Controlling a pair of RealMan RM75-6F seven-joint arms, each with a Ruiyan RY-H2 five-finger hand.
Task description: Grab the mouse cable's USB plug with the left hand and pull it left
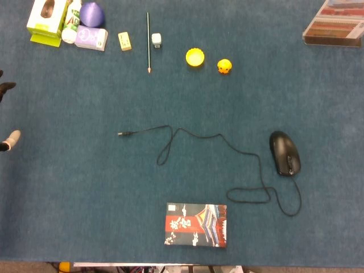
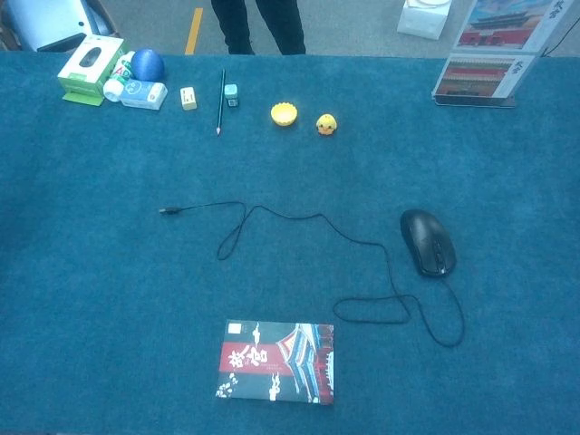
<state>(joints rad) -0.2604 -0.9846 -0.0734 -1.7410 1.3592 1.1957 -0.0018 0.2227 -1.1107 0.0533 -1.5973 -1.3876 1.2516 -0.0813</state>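
The black mouse (image 1: 284, 152) (image 2: 427, 240) lies at the right of the blue table. Its thin black cable (image 1: 219, 136) (image 2: 322, 217) loops near the mouse, then snakes left across the middle. It ends in the USB plug (image 1: 121, 133) (image 2: 167, 210), which lies flat and free on the cloth. Only fingertips of my left hand (image 1: 8, 114) show at the far left edge of the head view, spread apart and holding nothing, well left of the plug. The chest view shows no hand. My right hand is out of sight.
A printed booklet (image 1: 195, 224) (image 2: 275, 361) lies near the front edge. Along the back sit a green box (image 1: 46, 17), a pencil (image 1: 148, 42), a yellow cap (image 1: 195, 57) and a small yellow duck (image 1: 224, 66). A brochure stand (image 1: 335, 23) is at back right.
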